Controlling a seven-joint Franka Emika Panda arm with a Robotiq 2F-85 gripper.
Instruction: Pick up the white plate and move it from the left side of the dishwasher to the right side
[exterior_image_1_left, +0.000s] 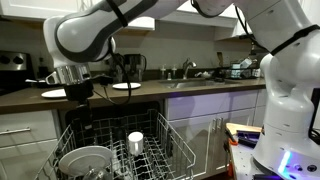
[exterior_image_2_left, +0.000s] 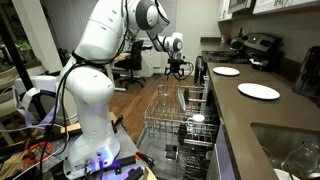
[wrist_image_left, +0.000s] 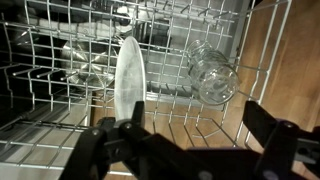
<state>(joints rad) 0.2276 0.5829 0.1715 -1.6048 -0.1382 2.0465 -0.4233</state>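
Note:
The dishwasher's pale wire rack (exterior_image_1_left: 172, 138) is pulled out in front of the white cabinets. The white plate (exterior_image_1_left: 86, 160) stands in the rack's left part. In the wrist view the white plate (wrist_image_left: 128, 72) is edge-on, upright between the tines. My gripper (exterior_image_1_left: 75, 93) hangs above the rack's left rear, well clear of the plate, and it also shows in the side exterior view as the gripper (exterior_image_2_left: 178, 69). In the wrist view the gripper (wrist_image_left: 197, 128) is open with nothing between its dark fingers (wrist_image_left: 266, 128); the plate lies just left of the gap.
A small cup (exterior_image_1_left: 135, 142) sits mid-rack, and a separate glassy cup (wrist_image_left: 212, 74) is right of the plate in the wrist view. Two flat white plates (exterior_image_1_left: 127, 87) (exterior_image_1_left: 52, 93) lie on the dark counter (exterior_image_2_left: 262, 112). The robot base (exterior_image_2_left: 85, 110) stands beside the rack (exterior_image_2_left: 168, 112). A sink is at the counter's end.

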